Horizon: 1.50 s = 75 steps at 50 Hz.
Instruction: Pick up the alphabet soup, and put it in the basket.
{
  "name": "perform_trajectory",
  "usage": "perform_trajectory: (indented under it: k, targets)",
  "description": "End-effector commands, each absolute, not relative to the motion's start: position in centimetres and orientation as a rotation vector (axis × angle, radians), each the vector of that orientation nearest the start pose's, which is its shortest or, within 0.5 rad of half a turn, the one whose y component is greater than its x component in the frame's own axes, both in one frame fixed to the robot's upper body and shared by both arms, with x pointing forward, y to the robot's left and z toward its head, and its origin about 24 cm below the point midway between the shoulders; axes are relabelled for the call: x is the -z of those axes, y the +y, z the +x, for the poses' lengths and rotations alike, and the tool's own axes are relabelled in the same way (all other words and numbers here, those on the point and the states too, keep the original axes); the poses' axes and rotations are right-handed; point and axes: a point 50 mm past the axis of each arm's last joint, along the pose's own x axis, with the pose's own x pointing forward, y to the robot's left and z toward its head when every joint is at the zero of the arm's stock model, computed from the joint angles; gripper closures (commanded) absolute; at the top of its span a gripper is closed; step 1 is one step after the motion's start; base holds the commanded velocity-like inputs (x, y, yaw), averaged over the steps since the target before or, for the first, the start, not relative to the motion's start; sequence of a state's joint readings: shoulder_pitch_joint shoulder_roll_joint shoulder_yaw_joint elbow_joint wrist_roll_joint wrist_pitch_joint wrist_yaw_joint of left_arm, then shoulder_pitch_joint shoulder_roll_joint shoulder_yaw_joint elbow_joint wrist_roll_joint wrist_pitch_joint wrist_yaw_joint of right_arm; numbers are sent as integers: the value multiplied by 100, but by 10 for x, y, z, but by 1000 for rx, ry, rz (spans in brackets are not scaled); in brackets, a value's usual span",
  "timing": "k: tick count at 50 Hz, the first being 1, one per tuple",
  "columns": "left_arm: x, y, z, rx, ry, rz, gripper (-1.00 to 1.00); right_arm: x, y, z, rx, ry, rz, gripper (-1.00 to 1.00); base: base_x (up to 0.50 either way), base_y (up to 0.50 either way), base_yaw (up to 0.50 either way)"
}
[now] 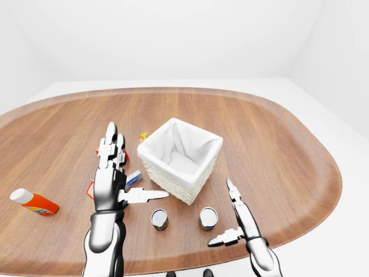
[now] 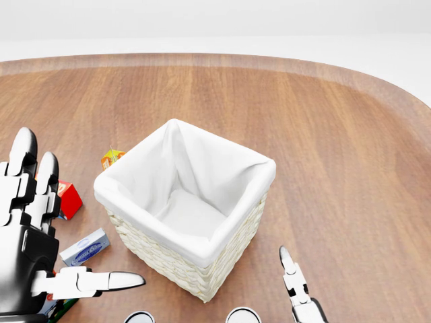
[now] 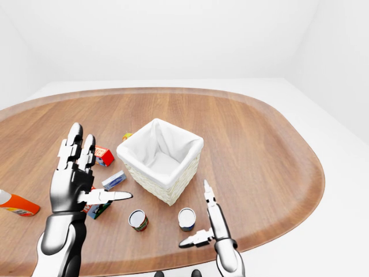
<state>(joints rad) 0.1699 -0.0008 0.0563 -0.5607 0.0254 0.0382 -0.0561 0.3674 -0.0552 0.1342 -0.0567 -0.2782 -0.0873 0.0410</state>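
The lined basket (image 2: pixel 185 212) stood between the spread left hand (image 2: pixel 30 256) and the right hand's fingertip (image 2: pixel 288 266), small boxes (image 2: pixel 84 247) beside the left fingers.

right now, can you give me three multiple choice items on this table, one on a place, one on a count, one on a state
1. Where do the cans stand in the left-eye view?
A. below the basket
B. inside the basket
C. at the table's top edge

2. How many cans stand there?
A. one
B. two
C. four

3. What is in the basket?
A. a can
B. a bottle
C. nothing but its white liner

Answers:
1. A: both cans stand on the table below the basket, between the left hand and the right hand.
2. B: just those two round tops show.
3. C: the head view looks into it and shows only cloth; both hands are open and hold nothing.
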Motion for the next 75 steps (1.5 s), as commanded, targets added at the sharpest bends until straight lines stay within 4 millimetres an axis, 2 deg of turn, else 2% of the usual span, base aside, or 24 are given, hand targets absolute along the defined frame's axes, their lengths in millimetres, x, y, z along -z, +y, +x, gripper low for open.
perform_trajectory:
  k: [1,27,75]
  targets:
    - [-129,168,207,-47,-355,65,-100,30,-138,171,-157,274,-340,-100,0,0,0]
    - [-126,168,208,-44,-352,70,-100,54,-131,177,-191,353,-426,-100,0,0,0]
    - [-124,166,209,-42,-347,74,-100,74,-126,190,-218,422,-507,-100,0,0,0]
